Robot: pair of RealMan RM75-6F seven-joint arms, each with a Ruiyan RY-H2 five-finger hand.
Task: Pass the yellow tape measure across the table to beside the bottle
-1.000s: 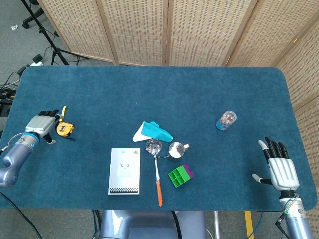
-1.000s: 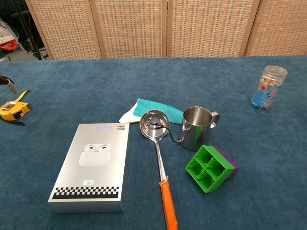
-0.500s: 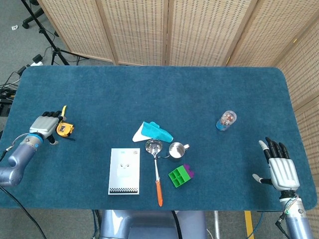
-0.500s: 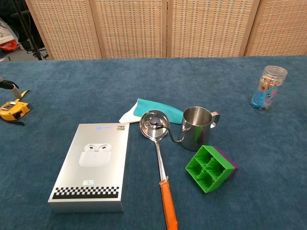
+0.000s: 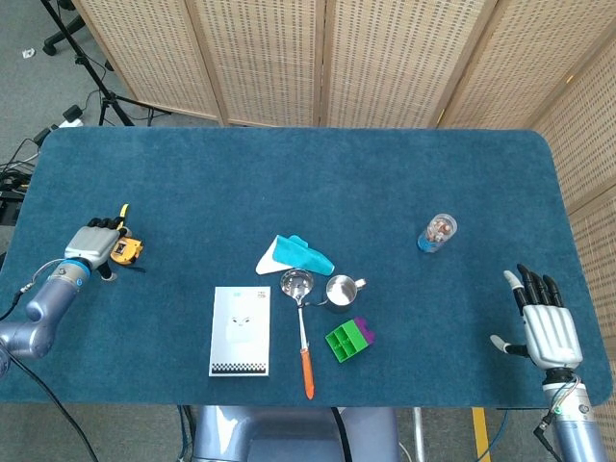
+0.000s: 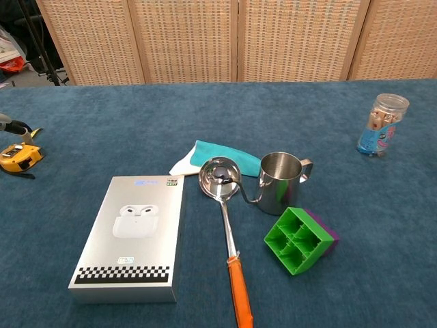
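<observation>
Left hand (image 5: 92, 243) touching yellow tape measure (image 5: 123, 251), grip impossible to tell; right hand (image 5: 547, 329) spread apart, holding nothing, near clear plastic bottle (image 5: 437, 232).

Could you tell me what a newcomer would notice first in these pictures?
Probably the cluster at the near middle: a silver box, a ladle, a steel cup and a green tray. Then the left hand at the tape measure far left, and the bottle toward the right.

Yellow tape measure (image 5: 125, 251) at table's left edge; bottle (image 5: 438, 233) upright, far right.
</observation>
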